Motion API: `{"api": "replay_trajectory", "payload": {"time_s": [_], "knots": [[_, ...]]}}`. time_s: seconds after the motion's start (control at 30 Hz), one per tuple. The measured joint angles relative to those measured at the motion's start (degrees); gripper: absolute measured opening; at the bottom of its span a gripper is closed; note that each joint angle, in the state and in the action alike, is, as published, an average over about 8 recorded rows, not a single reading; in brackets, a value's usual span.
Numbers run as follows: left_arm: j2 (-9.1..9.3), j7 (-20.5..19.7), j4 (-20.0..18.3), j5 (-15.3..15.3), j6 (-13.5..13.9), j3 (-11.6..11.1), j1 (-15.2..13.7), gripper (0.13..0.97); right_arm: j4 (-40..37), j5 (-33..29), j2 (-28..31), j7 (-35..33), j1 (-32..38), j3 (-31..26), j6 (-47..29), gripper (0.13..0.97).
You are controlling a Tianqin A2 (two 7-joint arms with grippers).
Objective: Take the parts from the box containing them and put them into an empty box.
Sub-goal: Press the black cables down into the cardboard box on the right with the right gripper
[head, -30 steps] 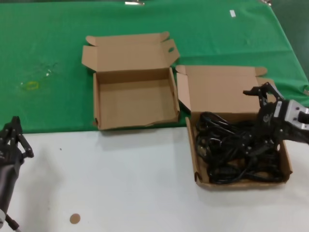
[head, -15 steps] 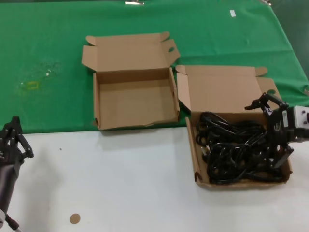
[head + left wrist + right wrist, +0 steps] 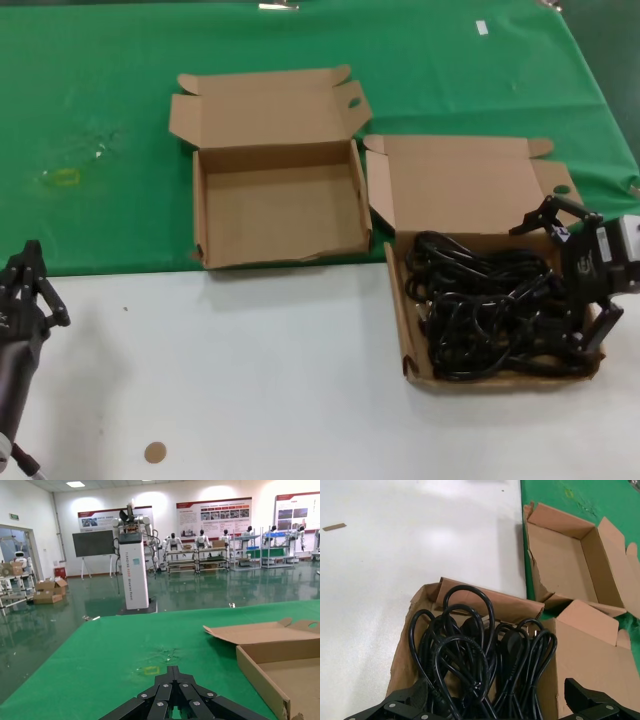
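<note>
The empty box [image 3: 280, 205] lies on the cloth [image 3: 90, 110] toward the left, its lid flat behind it. The box of power cords [image 3: 495, 300] sits just to its right and nearer the robot, straddling the cloth's front edge and the table [image 3: 250, 380]. The power cords [image 3: 485, 315] lie heaped inside it. The right gripper [image 3: 580, 285] is at that box's right wall; the left gripper [image 3: 25, 285] is at the table's near left corner

robotics demo hall: humanoid robots [image 3: 202, 540] on display, wall posters [image 3: 213, 517], parts racks [image 3: 200, 560], glossy green floor [image 3: 60, 615]
</note>
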Motion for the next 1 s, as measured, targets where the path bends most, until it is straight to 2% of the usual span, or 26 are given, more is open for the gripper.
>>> {"api": "replay_trajectory", "payload": {"time_s": [0.3,0.57,0.83,1.0], "knots": [[0.0,0.0,0.0,0.0,0.0,0.0,0.0,0.144,-1.0,-1.9,-1.1,-0.7,1.3,-0.1,-2.5,0.964],[0.0,0.0,0.0,0.0,0.0,0.0,0.0,0.144,-5.1,-4.4,-3.7,-2.7,2.7,-1.1,-2.9,0.963],[0.0,0.0,0.0,0.0,0.0,0.0,0.0,0.144,-9.9,-6.5,-6.8,-4.1,4.9,-2.1,-2.5,0.905],[0.0,0.0,0.0,0.0,0.0,0.0,0.0,0.144,-12.0,-7.4,-8.3,-4.7,5.7,-2.5,-2.2,0.824]]}}
